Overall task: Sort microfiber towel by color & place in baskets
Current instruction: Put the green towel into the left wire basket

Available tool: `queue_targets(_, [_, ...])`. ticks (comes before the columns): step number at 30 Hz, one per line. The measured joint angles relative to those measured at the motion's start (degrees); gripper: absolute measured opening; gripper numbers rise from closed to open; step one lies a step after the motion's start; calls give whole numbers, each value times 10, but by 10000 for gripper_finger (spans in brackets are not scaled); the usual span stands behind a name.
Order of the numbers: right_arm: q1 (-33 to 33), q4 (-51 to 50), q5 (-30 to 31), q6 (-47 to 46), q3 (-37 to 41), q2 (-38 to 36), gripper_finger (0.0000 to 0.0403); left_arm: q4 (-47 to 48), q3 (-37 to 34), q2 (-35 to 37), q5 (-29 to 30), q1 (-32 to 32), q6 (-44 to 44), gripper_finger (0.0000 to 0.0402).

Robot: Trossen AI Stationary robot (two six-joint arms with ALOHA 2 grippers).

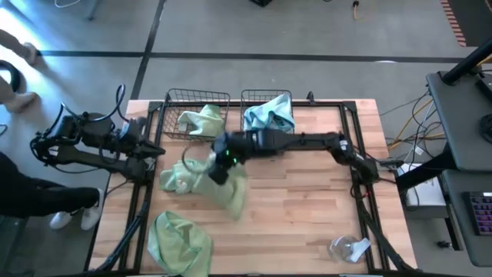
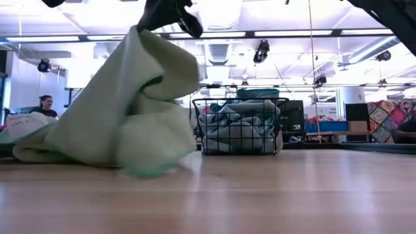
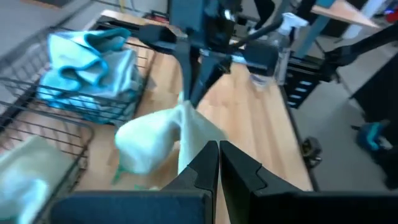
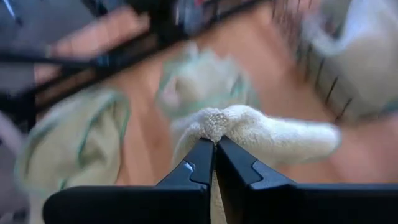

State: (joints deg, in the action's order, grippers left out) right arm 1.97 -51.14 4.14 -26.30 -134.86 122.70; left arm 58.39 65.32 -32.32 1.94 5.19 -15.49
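My right gripper (image 1: 219,168) reaches in from the right over the table's middle and is shut on a light green towel (image 1: 229,192), which shows as a tall drape in the low view (image 2: 130,110). Another green towel (image 1: 181,240) lies crumpled by the near edge. The left basket (image 1: 171,115) holds a green towel (image 1: 201,121). The right basket (image 1: 247,98) holds pale blue towels (image 1: 269,114). My left gripper (image 1: 156,151) waits shut at the table's left edge, touching nothing. My right gripper pinches a bunched fold of the green towel (image 4: 219,119) between its two fingers (image 4: 200,163), coming from above and pointing down. The towel hangs below the fingers, and its lower part (image 2: 140,156) rests on the table.
A clear plastic item (image 1: 350,248) lies near the table's near right corner. Both baskets stand side by side at the far edge. Bare wood (image 1: 307,200) lies between the held towel and the right edge. A person (image 2: 45,104) sits in the room beyond the table.
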Motion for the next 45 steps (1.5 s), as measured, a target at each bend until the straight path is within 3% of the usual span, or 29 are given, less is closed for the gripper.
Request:
queue_targets(9, [-74, 194, -4, 104, -1, -9, 9, -13, 0, -7, 53, 0, 33, 0])
queue_targets(16, [-118, 356, -73, 116, -1, -13, 9, -34, 0, -13, 68, 0, 48, 0])
queue_targets(23, [-146, 475, -76, 139, -1, -10, 9, -35, 0, -19, 122, 0, 60, 0])
queue_targets(32, [-174, 506, -80, 233, -1, -9, 9, -67, 0, -29, 161, 0, 45, 0])
queue_targets(39, [-214, 506, -222, 248, -1, -8, 9, -98, 0, -44, 233, 0, 43, 0])
queue_targets(45, [-246, 522, -228, 248, -1, -7, 9, -106, 0, -56, 275, 0, 43, 0])
